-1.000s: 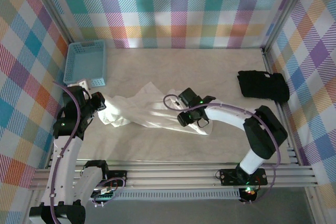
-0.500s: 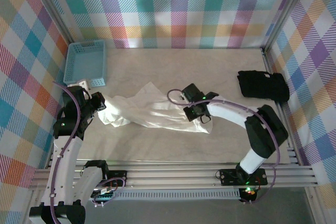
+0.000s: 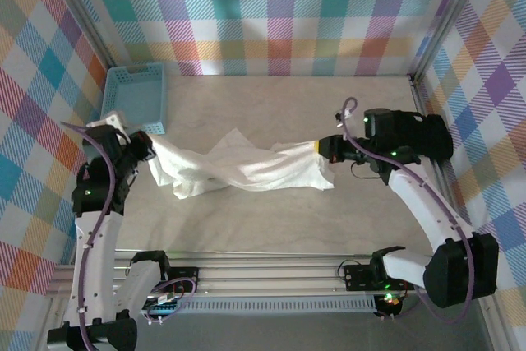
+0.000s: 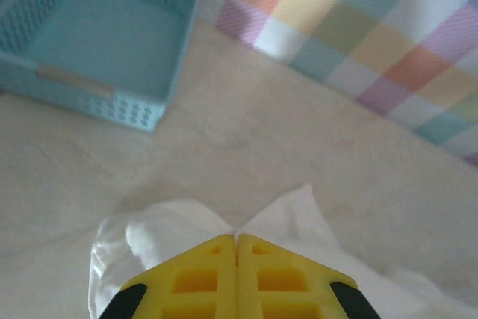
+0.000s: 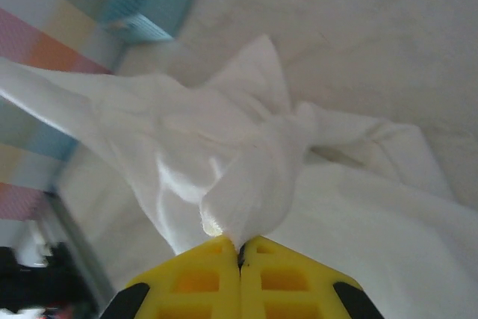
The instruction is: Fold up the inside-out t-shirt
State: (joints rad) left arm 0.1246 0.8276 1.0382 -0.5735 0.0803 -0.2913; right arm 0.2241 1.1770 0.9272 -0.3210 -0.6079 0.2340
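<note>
Tabletop (image 3: 271,113), t-shirt (image 3: 246,172) seemingly stretched between both fingers (image 5: 190,285)

The pale, faintly marbled table (image 3: 271,104) spans the middle of the frame; a blue basket (image 3: 134,98) sits on it at upper left; a black folded garment (image 3: 438,141) lies at the right edge; the white t-shirt (image 3: 246,172) stretches twisted across the centre, its lower folds resting on the surface.

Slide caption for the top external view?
Left and right jaws hold the white t-shirt stretched between them over the table.
</note>
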